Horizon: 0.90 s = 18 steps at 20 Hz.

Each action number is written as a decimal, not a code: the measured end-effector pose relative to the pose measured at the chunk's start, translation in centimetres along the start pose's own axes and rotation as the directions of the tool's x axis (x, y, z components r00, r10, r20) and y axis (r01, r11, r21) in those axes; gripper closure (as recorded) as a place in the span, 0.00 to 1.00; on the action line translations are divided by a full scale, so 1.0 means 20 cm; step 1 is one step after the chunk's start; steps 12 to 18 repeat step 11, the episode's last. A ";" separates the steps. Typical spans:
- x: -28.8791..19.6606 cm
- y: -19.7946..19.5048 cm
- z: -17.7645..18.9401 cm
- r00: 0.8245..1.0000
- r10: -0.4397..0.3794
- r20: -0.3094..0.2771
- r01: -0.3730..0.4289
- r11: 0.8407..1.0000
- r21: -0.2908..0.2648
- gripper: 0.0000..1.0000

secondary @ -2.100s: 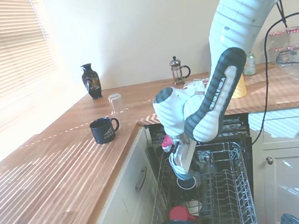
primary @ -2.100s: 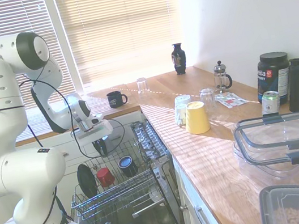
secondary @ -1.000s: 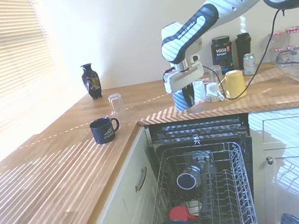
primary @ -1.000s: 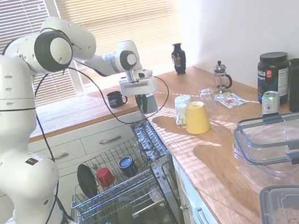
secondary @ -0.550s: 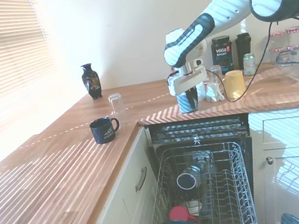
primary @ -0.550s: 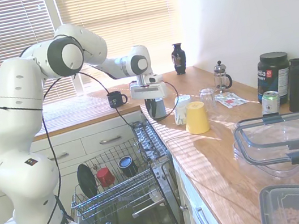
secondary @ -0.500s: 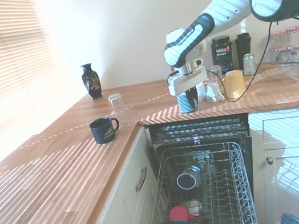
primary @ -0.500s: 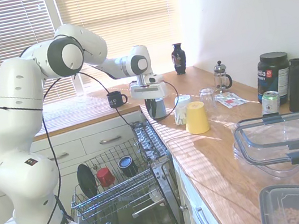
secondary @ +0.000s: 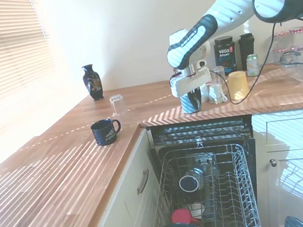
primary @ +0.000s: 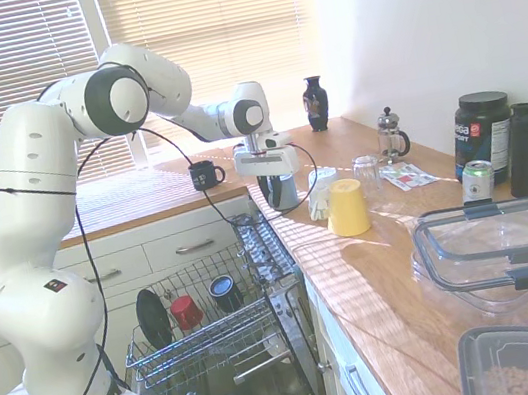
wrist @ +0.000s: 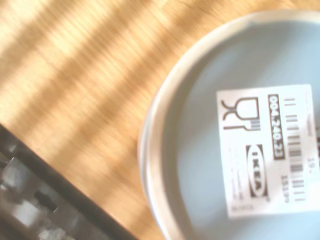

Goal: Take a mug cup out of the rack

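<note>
The gripper (primary: 281,190) pinches the grey mug cup (secondary: 190,102), which stands upside down on the wooden counter (primary: 378,270), its base with a white label (wrist: 267,150) facing up, just beyond the rack (secondary: 214,202), near the yellow cup (primary: 348,207).

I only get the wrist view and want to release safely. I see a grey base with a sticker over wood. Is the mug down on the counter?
Observer: Yes. The mug stands upside down on the counter, near the edge above the rack.
Operator: Anything crowding it?
Observer: A yellow cup stands further along the counter, not touching it.
Operator: What else is in the rack?
Observer: A red mug sits near its front.
</note>
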<state>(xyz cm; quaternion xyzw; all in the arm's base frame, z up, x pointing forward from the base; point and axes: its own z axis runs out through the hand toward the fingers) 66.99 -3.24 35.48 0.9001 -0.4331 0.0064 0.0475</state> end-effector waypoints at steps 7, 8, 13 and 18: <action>-0.16 0.15 -0.10 0.999 0.012 -0.045 -0.009 0.999 0.048 0.00; -0.21 0.19 -0.12 0.999 0.010 -0.045 -0.008 0.999 0.053 0.00; -0.39 0.28 -0.09 0.999 -0.005 -0.032 0.007 0.998 0.059 0.00; -0.39 0.28 -0.09 0.999 -0.005 -0.032 0.007 0.998 0.059 0.00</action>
